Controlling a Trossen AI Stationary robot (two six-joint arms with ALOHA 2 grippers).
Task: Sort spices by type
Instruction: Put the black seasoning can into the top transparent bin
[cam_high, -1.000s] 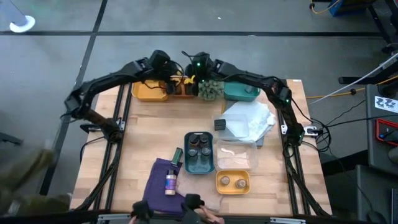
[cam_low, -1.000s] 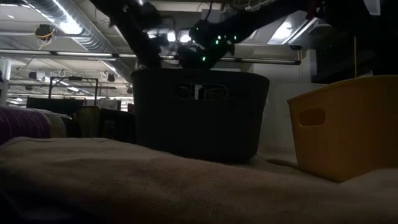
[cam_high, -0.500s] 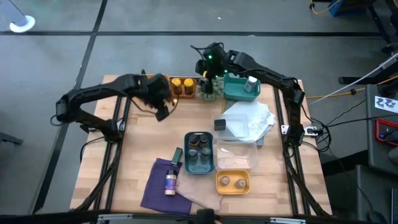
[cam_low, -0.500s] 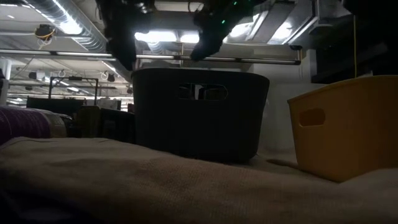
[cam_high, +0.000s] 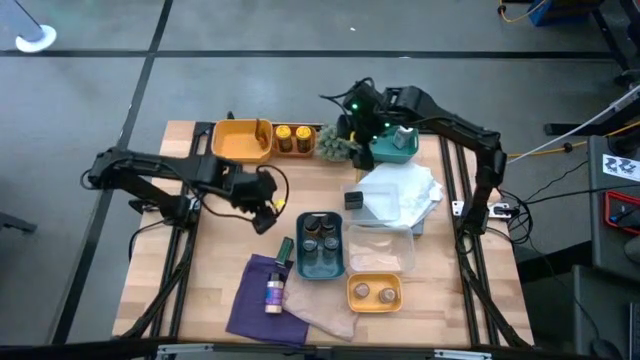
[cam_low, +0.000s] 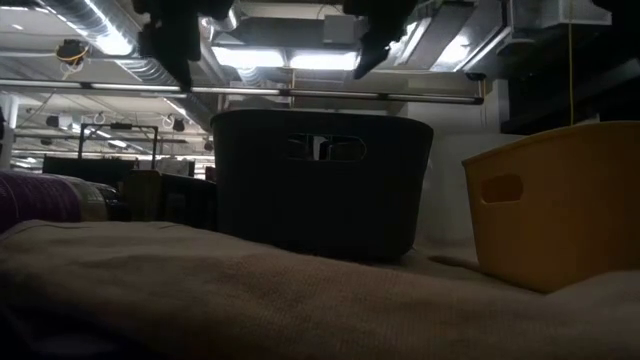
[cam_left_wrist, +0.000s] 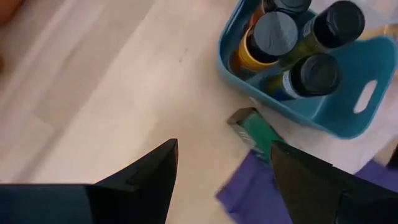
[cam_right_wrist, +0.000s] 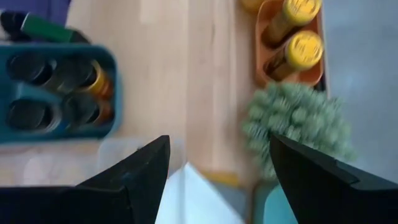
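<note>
While both arms hang above the table (cam_high: 225, 260), the left claw (cam_high: 262, 205) stands open and empty, just left of the teal tray (cam_high: 320, 266) holding four dark-lidded jars (cam_left_wrist: 271, 32). The right claw (cam_high: 352, 118), also open and empty, sits over the green spiky plant (cam_high: 337, 146), beside two yellow-lidded jars (cam_high: 293, 137) in the orange tray (cam_right_wrist: 259, 43).

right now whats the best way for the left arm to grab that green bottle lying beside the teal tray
Grip the green bottle across the middle of its body, coming straight down from above. It lies flat on the table, close beside the teal tray and the purple cloth, so sideways approaches look crowded. The left gripper is open.
</note>
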